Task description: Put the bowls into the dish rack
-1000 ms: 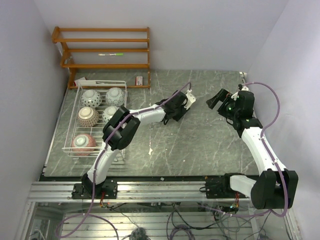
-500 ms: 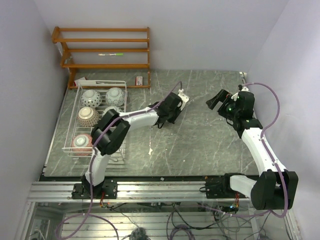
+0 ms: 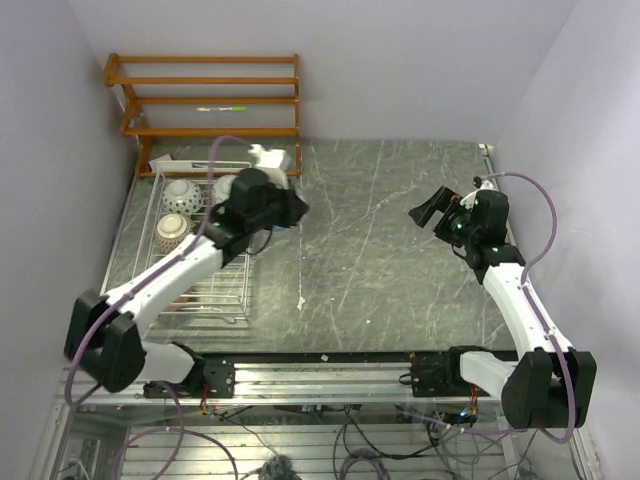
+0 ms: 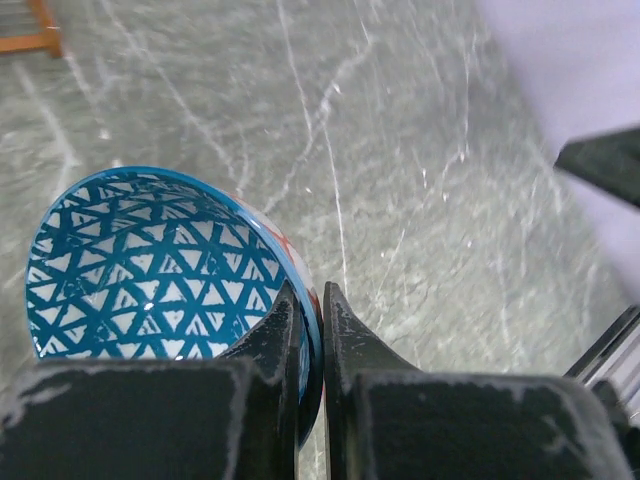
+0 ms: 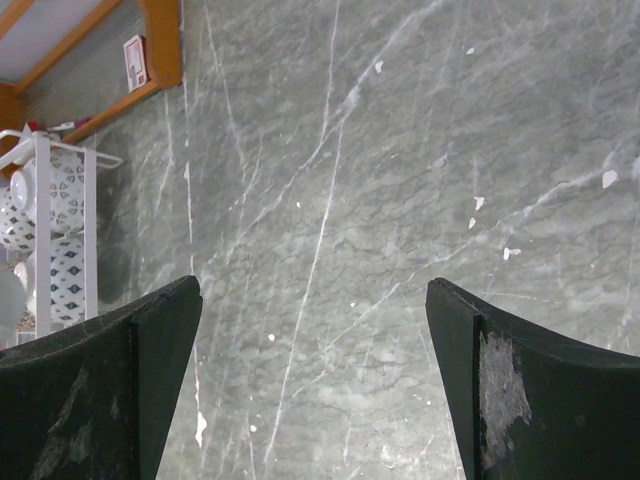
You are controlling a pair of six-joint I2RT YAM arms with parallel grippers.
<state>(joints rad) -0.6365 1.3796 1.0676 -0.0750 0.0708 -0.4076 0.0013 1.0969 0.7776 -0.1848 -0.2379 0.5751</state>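
While the left gripper (image 4: pixel 308 300) clamps the blue bowl (image 4: pixel 150 270) by its rim, lower it gently into a free rack (image 3: pixel 230 290) slot; the right gripper (image 5: pixel 315 330) stands apart.

White shells over black joints on the left arm (image 3: pixel 165 272) and right arm (image 3: pixel 520 300), purple cable (image 3: pixel 552 215) looping off each; black bases (image 3: pixel 190 378) at six o'clock, matte black fingers (image 5: pixel 520 400) scuffed grey.

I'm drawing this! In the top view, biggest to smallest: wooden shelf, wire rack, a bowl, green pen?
Orange-brown wooden shelf and white wire dish rack: too alike to rank, rack partly hidden by the left arm.
Then the pale round ceramic bowl.
Smallest: thin green pen.
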